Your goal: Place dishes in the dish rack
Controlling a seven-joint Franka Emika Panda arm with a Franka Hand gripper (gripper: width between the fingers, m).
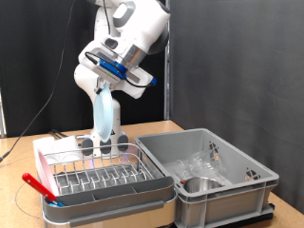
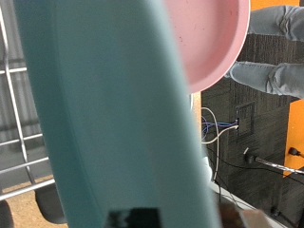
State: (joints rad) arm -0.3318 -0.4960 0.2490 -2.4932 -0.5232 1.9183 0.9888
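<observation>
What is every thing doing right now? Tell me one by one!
gripper: shut on the light blue plate, above the dish rack.
light blue plate: held on edge, upright.
dish rack: a pink plate stands in its slots.
grey crate: open-topped, holding the steel bowl.
steel bowl: resting inside the crate.

The light blue plate (image 1: 105, 116) hangs on edge above the dish rack (image 1: 100, 177). The rack's wire slots sit in a grey tray. A steel bowl (image 1: 199, 184) lies in the grey crate (image 1: 252, 185).

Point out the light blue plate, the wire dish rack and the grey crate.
light blue plate (image 1: 104, 116): exterior view, middle of its face, held on edge under the gripper.
wire dish rack (image 1: 100, 178): exterior view, the slotted wires.
grey crate (image 1: 249, 192): exterior view, its front-right wall.
</observation>
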